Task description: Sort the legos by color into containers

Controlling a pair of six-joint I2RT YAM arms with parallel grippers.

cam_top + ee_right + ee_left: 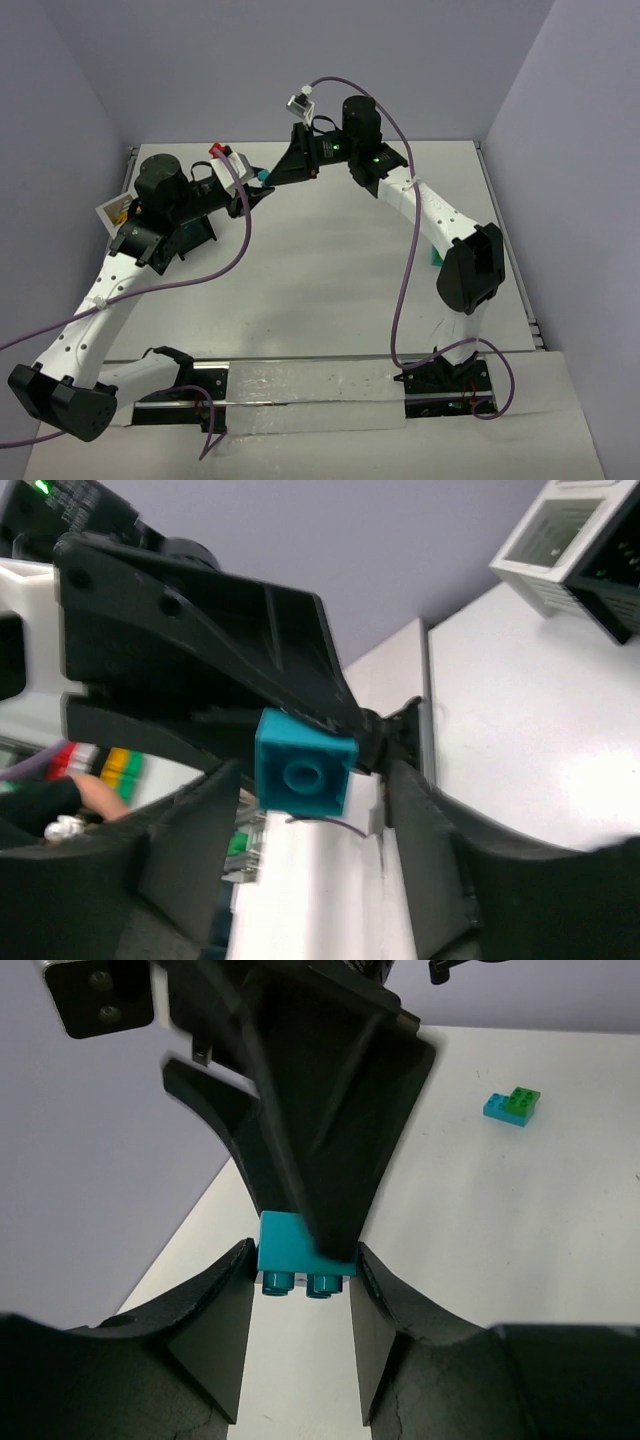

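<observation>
The brick [295,1250] sits dead between the fingers of your left gripper [303,1256]. Both pads are flush on its flanks, so read that gripper as pinching it. Your right gripper [310,775] straddles the same brick from the opposite side, its fingers spread with a gap showing on each flank. From the left wrist view, one right finger overlaps the brick's upper corner, and I cannot tell whether it touches.

The brick's studs point back toward the left palm and its hollow underside faces the right wrist. It looks close to square, so there is no long axis to line up. The axis that matters is stud-to-hollow, which runs along the left fingers.

Both tips meet on the brick in mid-air above the table [330,270]. The left is the one carrying, so I judge the next move to be the left's, once the right has backed straight off.

The bins [545,550] lie beyond the right fingertips, up and to the right, well apart and lower down. One is white with slatted walls and a black one sits just beside it. The left wrist view does not show them.

The brick is smooth, hard teal plastic with crisp edges and little for the pads to bite on. A cyan-green pair [513,1107] lies on the table ahead and to the right of the left fingers.
</observation>
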